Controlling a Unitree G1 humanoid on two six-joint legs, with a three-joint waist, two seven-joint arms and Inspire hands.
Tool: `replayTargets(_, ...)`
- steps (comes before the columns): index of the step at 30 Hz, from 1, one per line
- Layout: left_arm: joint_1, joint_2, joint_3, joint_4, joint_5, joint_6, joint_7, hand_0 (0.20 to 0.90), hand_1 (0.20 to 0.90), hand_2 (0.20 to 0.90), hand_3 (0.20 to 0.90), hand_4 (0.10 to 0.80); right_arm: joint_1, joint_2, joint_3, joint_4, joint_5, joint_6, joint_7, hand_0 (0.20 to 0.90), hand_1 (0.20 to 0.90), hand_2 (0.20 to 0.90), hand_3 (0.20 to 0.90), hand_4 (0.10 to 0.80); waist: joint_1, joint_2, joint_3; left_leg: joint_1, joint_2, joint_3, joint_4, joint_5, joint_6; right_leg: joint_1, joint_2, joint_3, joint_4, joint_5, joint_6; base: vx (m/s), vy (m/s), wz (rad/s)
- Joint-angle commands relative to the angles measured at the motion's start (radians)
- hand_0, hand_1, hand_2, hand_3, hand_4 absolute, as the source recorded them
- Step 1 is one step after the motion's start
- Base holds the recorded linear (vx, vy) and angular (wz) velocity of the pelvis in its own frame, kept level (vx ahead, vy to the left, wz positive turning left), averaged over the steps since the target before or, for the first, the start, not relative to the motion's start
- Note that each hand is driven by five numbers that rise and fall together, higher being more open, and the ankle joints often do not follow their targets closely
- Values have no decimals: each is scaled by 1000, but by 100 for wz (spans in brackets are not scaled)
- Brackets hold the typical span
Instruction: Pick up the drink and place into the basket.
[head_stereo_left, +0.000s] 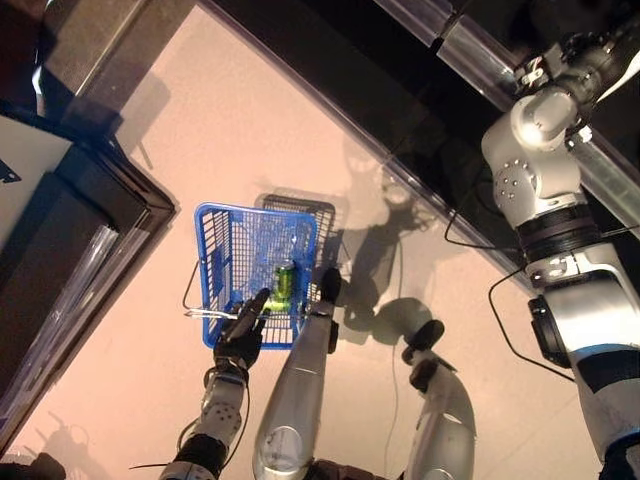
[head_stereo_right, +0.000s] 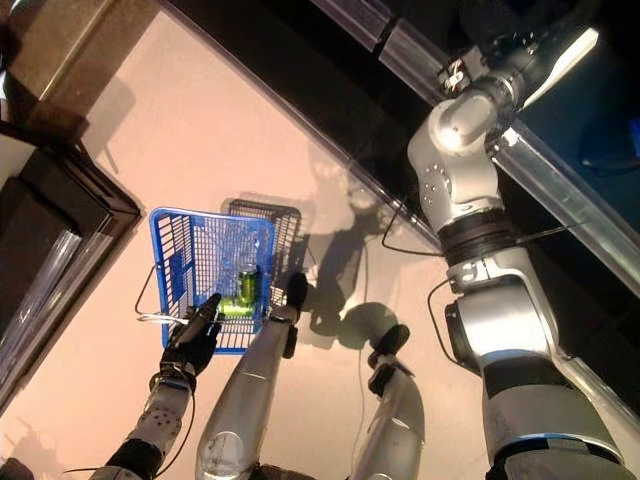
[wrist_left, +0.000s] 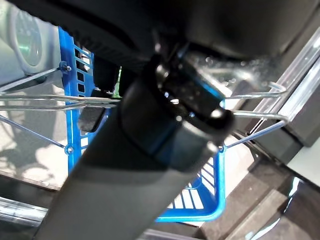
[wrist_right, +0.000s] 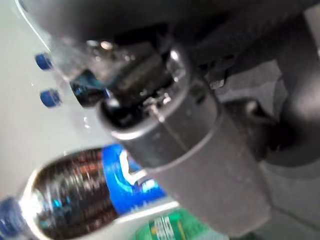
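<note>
**shelfbot_fan:** So what's the trick for this step? The right hand (wrist_right: 190, 150) is up by the drinks and the basket (head_stereo_left: 215, 215) is way down on the other side.

**g1_tinkerer:** I'd say it's the pick. A dark bottle (wrist_right: 75, 195) with a blue label sits just past the right hand, lying across its line of reach. A green label is right beside that, and a couple of blue caps (wrist_right: 45, 80) are further off. Going by that, I'd get the palm square to the bottle's middle before closing. Grab it by the label, not the neck, or it'll swing. I'd also watch the neighbours, since it's packed tight enough that a sloppy approach knocks one over.

**shelfbot_fan:** Is it holding anything yet?

**g1_tinkerer:** Can't tell, honestly. Its wrist view is mostly the hand's own bulk. The bottle looks near it, not in it, but I can't make out contact or how far open it is.

**shelfbot_fan:** And the left hand (head_stereo_left: 240, 335)?

**g1_tinkerer:** It's curled shut, with the wire handles (wrist_left: 50, 95) running across it, so it seems to be carrying the basket. A green can (head_stereo_left: 284, 280) already lies in the basket, just beyond its fingertips. I'd keep that hand level so the drop has a steady target.
</note>
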Motion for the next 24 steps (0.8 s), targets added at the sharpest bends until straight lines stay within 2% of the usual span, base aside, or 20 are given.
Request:
replayTargets(1,183,80,-38,-77,13,-15,-60,300,300,300,200,100,-151,-110,57,-47,17,-78,104,900,900,900,900,800,47,17,-21,24,-53,-64,11,-102,11,-6,-28,-36,17,59,17,0,0,0)
replayTargets(7,201,102,-21,-83,8,9,-73,300,300,300,200,100,-198,-136,77,6,69,-83,148,900,900,900,900,800,56,15,-21,12,-52,-67,23,-107,9,-10,-34,-42,30,57,18,5,-1,1)
replayTargets(11,210,115,-13,-85,4,17,-79,300,300,300,200,100,-236,-163,94,54,72,-41,190,900,900,900,900,800,60,15,-21,-1,-53,-69,37,-110,10,-21,-36,-44,43,59,19,8,0,2)
replayTargets(14,212,128,-4,-82,1,23,-89,300,300,300,200,100,-268,-195,132,98,26,29,199,900,900,900,900,800,61,13,-21,-8,-53,-71,44,-112,11,-30,-38,-43,52,62,20,0,0,0)
replayTargets(15,214,137,0,-81,-5,27,-95,300,300,300,200,100,-287,-214,171,138,-59,115,158,533,533,533,472,372,62,13,-21,-11,-53,-71,51,-114,11,-35,-39,-41,58,65,21,0,0,0)
replayTargets(16,213,137,1,-81,-6,28,-95,300,300,300,200,100,-293,-217,181,145,-93,143,146,460,460,460,387,287,61,13,-21,-13,-53,-71,52,-115,11,-37,-39,-41,59,66,22,17,-3,4)
replayTargets(17,212,136,3,-79,-6,30,-99,300,300,300,200,100,-310,-224,212,170,-117,169,136,321,321,321,225,125,62,14,-21,-14,-53,-71,53,-115,12,-39,-39,-41,59,67,22,4,3,4)
replayTargets(19,211,147,4,-75,-15,35,-114,300,300,300,200,100,-368,-245,297,240,-146,237,126,300,300,300,200,100,66,14,-21,-20,-52,-72,55,-114,15,-42,-40,-44,61,68,22,3,-3,-2)
replayTargets(24,220,165,-1,-78,-34,40,-139,300,300,300,200,100,-433,-256,368,307,-72,245,154,300,300,300,200,100,72,15,-21,-33,-53,-81,58,-114,16,-54,-42,-48,65,71,22,3,-4,0)
